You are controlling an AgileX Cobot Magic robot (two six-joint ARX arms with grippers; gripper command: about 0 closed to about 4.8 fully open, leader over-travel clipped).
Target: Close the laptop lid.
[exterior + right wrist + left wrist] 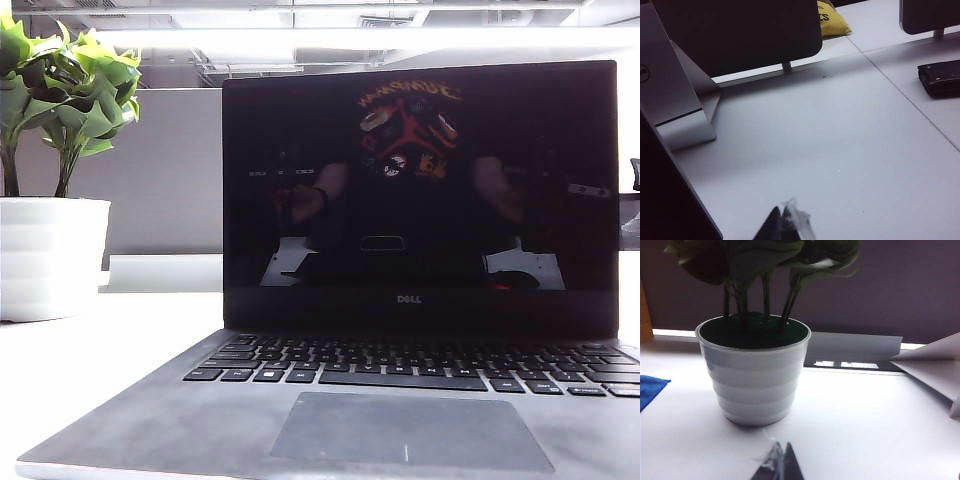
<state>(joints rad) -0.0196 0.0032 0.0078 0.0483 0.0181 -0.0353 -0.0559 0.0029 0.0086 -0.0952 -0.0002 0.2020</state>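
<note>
Laptop lid (420, 195) upright and fully open over the keyboard (420, 365) in the exterior view, glossy black screen facing the camera, "DELL" lettering on the lower bezel; grey trackpad (410, 430) in front of the keys. Neither gripper visible in that view.

Left gripper (779, 462) low over the white table (865, 430), fingertips pressed together to a point with a scrap of clear film clinging to them, holding nothing. Directly ahead of it, near but not touching, a white ribbed pot (757, 375) with a green plant (65, 85). Off to one side of this gripper, a blue cloth (650, 390); off to the other side and farther ahead, a silver object, slanting up from the table, well apart from the fingertips.

Right gripper (785, 225) likewise low over the table, fingertips together, clear film on them, nothing pinched. Beside and ahead of it, a silver object with part of an oval logo (644, 72), not in contact. Farther ahead, a dark rounded panel on a stand (740, 32), a yellow item (832, 20) behind it, and a black device (940, 77) well apart.
</note>
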